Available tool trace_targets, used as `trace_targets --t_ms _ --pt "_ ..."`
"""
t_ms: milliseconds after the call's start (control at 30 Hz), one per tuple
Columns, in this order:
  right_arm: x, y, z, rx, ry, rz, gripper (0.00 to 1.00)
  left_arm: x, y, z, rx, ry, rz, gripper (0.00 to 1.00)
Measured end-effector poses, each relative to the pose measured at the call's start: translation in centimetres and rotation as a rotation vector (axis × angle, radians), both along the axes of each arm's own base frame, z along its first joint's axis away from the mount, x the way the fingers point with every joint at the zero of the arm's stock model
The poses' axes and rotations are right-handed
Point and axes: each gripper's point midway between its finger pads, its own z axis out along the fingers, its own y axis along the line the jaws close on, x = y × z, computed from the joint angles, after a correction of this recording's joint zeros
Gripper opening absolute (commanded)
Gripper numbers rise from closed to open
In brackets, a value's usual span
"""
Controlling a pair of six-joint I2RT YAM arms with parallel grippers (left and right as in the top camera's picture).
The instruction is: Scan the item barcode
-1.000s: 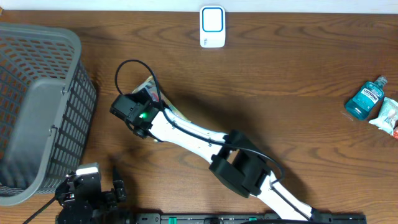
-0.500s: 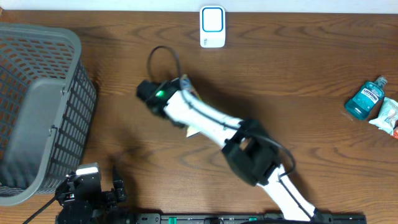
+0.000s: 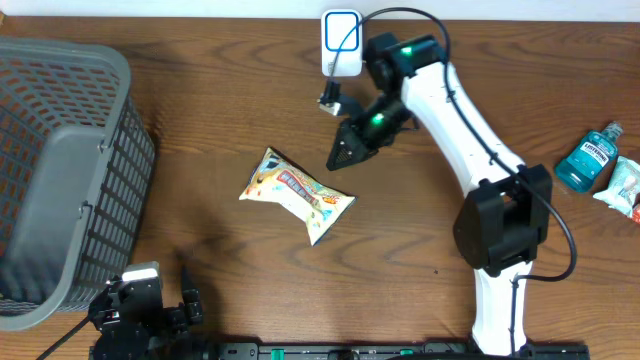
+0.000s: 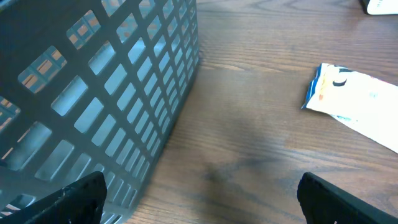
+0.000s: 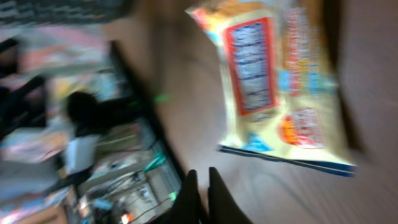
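Observation:
The item, a yellow snack bag (image 3: 297,194) with colourful print, lies flat on the wooden table, free of both grippers. In the blurred right wrist view its red-framed label panel (image 5: 256,65) faces up. The white and blue scanner (image 3: 342,43) stands at the table's back edge. My right gripper (image 3: 336,160) hangs between scanner and bag, pointing down-left, shut and empty; its fingers (image 5: 202,186) are pressed together. My left gripper (image 3: 160,305) rests at the front left, open (image 4: 202,193), with the bag's end (image 4: 357,102) ahead to its right.
A grey plastic basket (image 3: 60,170) fills the left side, its lattice wall (image 4: 112,93) close to the left gripper. A blue mouthwash bottle (image 3: 588,160) and a small packet (image 3: 622,187) lie at the right edge.
The right arm swung from the left-centre of the table up to the scanner and its jaws closed empty. The snack bag, earlier under the arm, now lies uncovered, further right. Left arm unchanged.

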Motion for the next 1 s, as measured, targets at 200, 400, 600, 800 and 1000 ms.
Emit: trace_targets --t_ms 200,400,600,800,1000 --pt "-1.1 0.2 -0.6 0.121 0.007 0.063 0.99 0.0 0.0 0.0 0.000 0.000 0.000 0.98" --pt "-2.5 3.3 -2.6 0.068 -0.132 0.214 0.99 0.0 0.0 0.0 0.000 0.000 0.000 0.98" --pt "-2.1 5.9 -6.6 -0.244 -0.330 0.241 0.99 0.0 0.0 0.0 0.000 0.000 0.000 0.98" --pt "-1.6 7.3 -8.5 -0.535 -0.549 0.187 0.99 0.0 0.0 0.0 0.000 0.000 0.000 0.98" --pt "-1.5 7.1 -11.9 -0.685 -0.661 0.108 0.98 0.0 0.0 0.0 0.000 0.000 0.000 0.98"
